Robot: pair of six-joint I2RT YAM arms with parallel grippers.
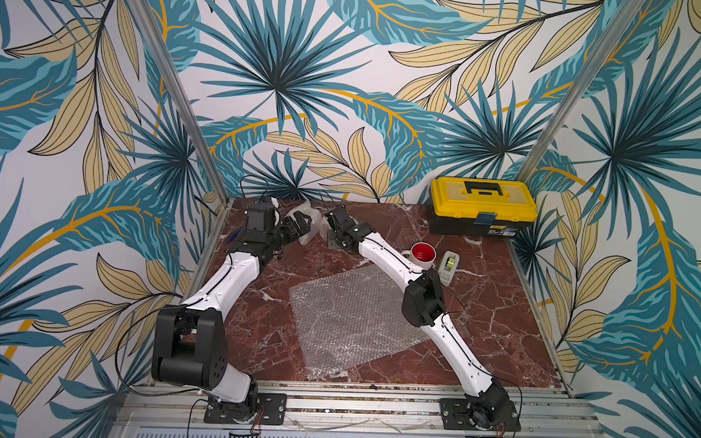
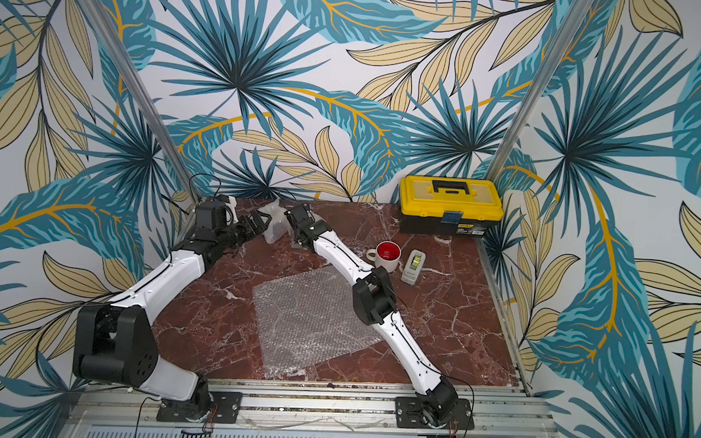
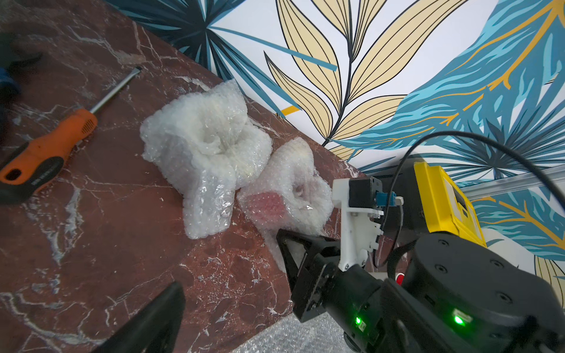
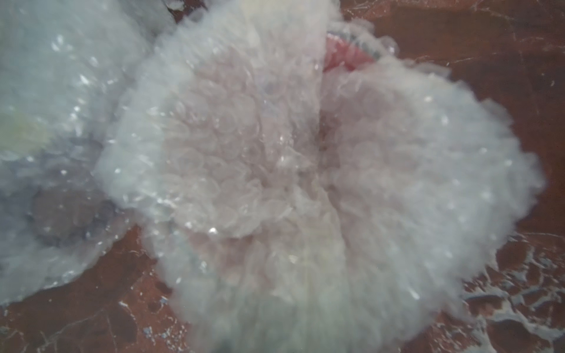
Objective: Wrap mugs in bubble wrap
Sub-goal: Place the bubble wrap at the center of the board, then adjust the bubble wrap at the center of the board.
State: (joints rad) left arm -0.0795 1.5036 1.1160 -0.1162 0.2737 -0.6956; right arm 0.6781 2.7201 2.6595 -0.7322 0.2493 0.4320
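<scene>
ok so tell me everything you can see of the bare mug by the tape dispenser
The mug is glossy, ceramic-looking, white outside and red inside, with one white loop handle turned toward the right arm, clear of it in a top view. It stands upright, mouth up, nothing showing inside, unwrapped, on the marble table, beside the grey tape dispenser with a thin gap between.

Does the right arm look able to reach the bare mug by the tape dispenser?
Probably yes. The mug stands upright with nothing over it, right beside the right arm's own forearm. The right gripper must first pull back from the wrapped bundle; the tape dispenser crowds one side.
</scene>
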